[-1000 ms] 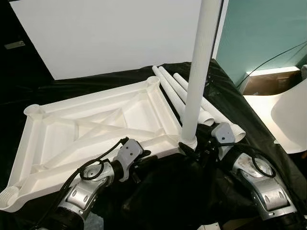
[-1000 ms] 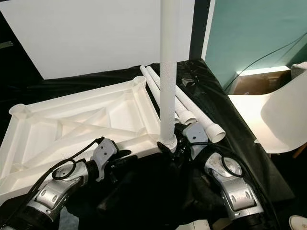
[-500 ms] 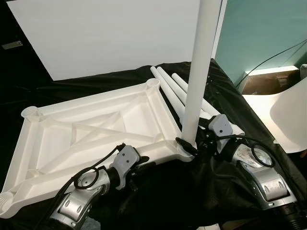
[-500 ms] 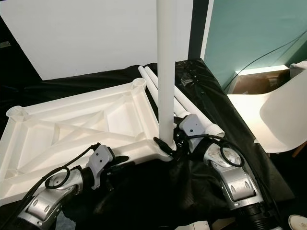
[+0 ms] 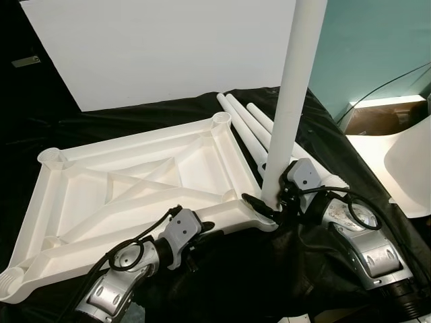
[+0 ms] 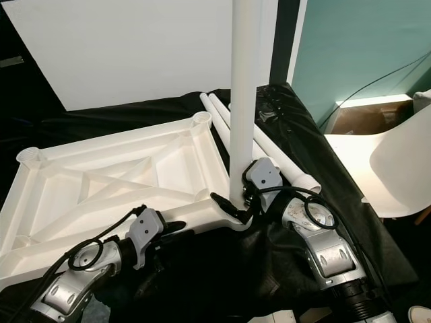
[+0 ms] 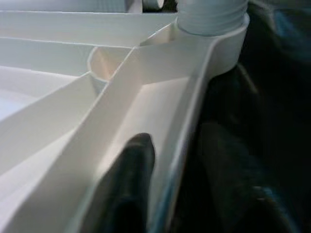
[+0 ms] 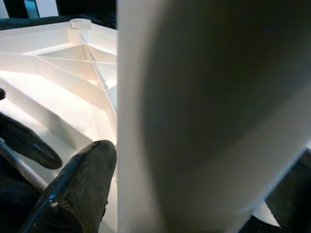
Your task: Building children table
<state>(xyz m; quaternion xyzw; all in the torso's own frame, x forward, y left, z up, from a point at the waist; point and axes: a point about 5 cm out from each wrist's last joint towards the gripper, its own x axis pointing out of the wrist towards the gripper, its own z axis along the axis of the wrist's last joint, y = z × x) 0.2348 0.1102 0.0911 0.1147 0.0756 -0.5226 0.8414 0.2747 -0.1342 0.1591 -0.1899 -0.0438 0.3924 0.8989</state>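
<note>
1. You have the tabletop [image 5: 135,182] lying underside up across the left and middle of the head views, on black cloth [image 5: 269,269]. It looks like light, stiff moulded plastic with ribs, smooth enough to slide on the cloth.
2. Your right gripper [image 5: 266,205] is clamped around the foot of the upright leg [image 5: 286,114], just above the corner socket, lower centre-right.
3. That low hold gives you little leverage, so the long leg may tip. Its long axis runs nearly vertical, leaning slightly right toward the top edge.
4. Your left gripper [image 5: 195,239] steadies the tabletop's near rim, with one finger [image 7: 129,194] inside the rim channel; I cannot tell how tightly it grips.
5. Three spare legs [image 5: 252,131] lie side by side beyond the socket, running diagonally from upper centre toward lower right.
</note>
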